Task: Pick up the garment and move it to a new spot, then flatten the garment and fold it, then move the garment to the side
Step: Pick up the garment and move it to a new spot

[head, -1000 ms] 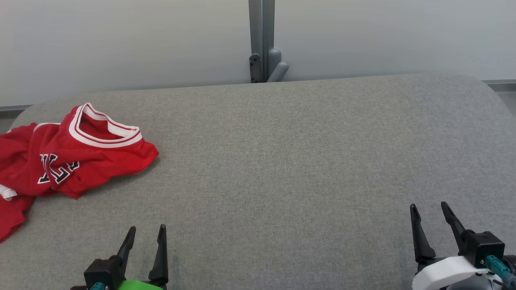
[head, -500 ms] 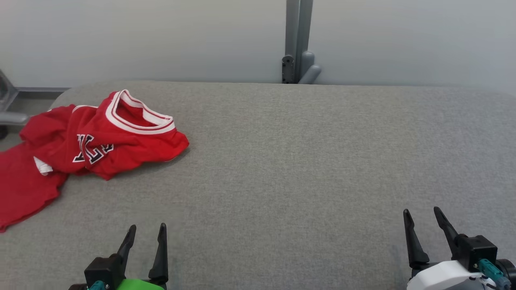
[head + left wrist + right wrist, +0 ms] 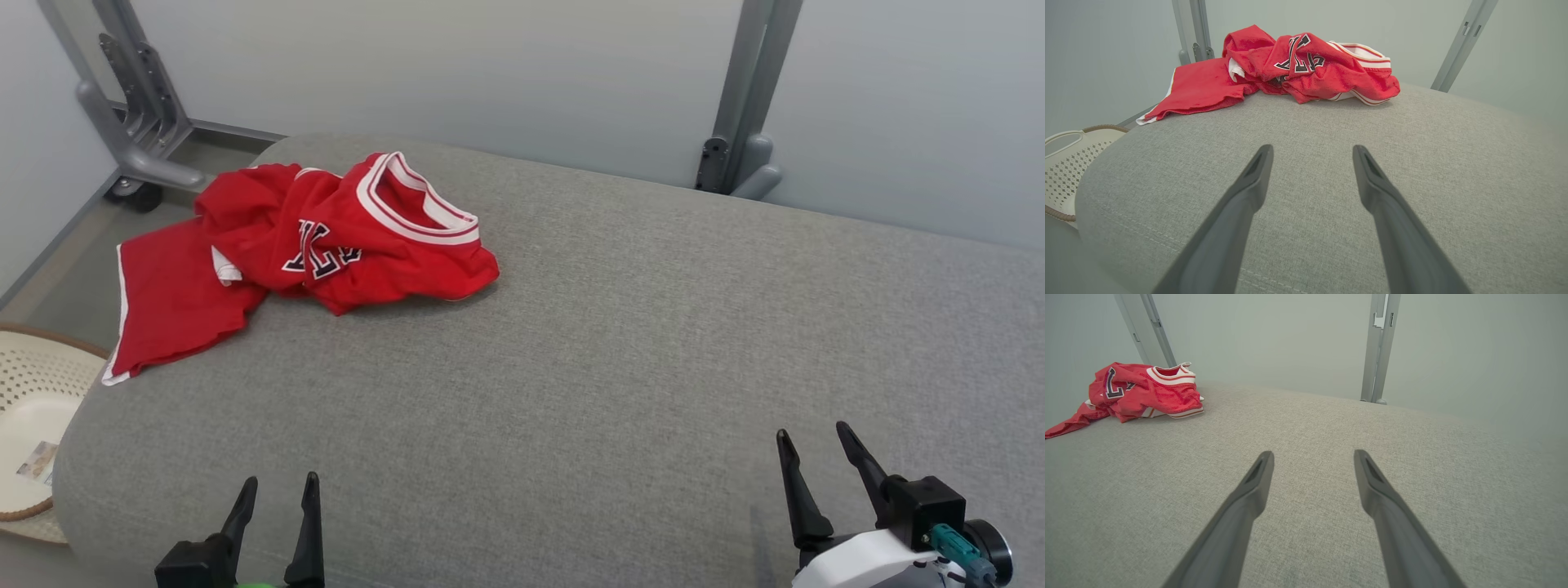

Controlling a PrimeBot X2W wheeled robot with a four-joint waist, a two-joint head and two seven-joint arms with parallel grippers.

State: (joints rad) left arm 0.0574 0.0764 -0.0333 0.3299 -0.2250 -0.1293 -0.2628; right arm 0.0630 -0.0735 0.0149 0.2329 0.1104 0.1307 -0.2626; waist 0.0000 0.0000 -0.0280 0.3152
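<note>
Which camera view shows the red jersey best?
The head view: it looks down on the whole red jersey, collar, letters and the flat part reaching the cushion's left edge. The left wrist view shows it low and side-on, bunched. The right wrist view shows it small, far left.

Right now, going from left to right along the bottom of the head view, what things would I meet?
pale basket → left pincer, open → right pincer, open

Grey cushion (image 3: 620, 351) open ahead, garment (image 3: 392, 261) far-left
</note>
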